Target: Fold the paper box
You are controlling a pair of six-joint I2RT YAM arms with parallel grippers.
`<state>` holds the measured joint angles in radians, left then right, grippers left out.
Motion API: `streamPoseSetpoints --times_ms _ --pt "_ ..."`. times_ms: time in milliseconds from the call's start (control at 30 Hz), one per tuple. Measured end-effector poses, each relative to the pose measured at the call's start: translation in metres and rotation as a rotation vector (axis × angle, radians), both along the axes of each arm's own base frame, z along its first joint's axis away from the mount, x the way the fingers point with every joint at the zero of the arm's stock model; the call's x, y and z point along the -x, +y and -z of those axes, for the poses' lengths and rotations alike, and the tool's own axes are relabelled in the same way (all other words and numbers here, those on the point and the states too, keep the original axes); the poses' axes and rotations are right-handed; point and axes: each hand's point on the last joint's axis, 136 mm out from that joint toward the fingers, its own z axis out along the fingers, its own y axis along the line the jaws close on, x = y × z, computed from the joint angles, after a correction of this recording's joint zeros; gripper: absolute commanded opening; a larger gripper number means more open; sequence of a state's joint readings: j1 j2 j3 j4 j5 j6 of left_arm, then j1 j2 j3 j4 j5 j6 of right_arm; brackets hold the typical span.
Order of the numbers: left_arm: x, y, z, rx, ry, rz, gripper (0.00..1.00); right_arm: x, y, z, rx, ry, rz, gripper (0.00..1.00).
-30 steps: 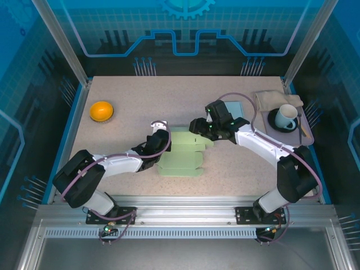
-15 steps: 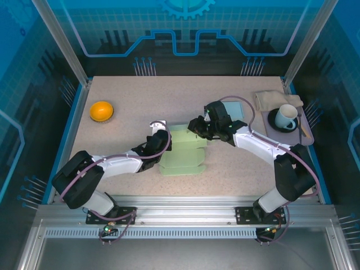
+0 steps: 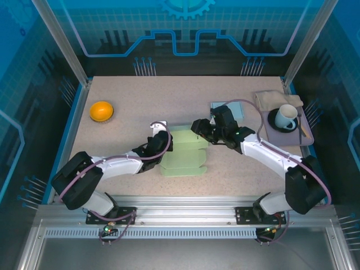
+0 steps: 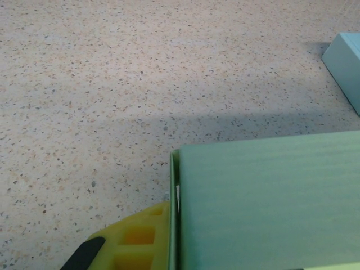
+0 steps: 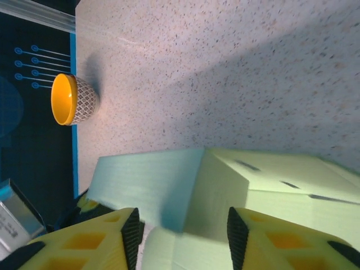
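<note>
In the right wrist view, right tool gapes; left tool clamps paper box.

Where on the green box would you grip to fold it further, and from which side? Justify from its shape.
Grip the box by its raised far flap. It is a thin panel lifted off the table, so two fingers can straddle its edge. Come from the right: the left gripper seems to pinch the left edge, and the right gripper hangs open over that flap.
</note>
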<state>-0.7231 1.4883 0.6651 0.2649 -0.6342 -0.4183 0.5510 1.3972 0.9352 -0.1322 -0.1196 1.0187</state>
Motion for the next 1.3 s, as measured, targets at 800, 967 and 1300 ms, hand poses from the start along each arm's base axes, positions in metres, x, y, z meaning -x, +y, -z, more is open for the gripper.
streamPoseSetpoints --times_ms 800,967,1300 --pt "0.002 0.009 -0.023 0.046 -0.027 -0.056 0.05 0.006 -0.057 0.053 0.390 -0.057 -0.107 0.13" --pt "0.003 0.009 -0.023 0.050 -0.023 -0.060 0.06 0.011 -0.073 0.071 0.415 -0.016 -0.095 0.13" --pt "0.000 0.008 -0.026 0.075 -0.027 -0.081 0.05 0.010 -0.059 0.067 0.347 -0.040 -0.123 0.13"
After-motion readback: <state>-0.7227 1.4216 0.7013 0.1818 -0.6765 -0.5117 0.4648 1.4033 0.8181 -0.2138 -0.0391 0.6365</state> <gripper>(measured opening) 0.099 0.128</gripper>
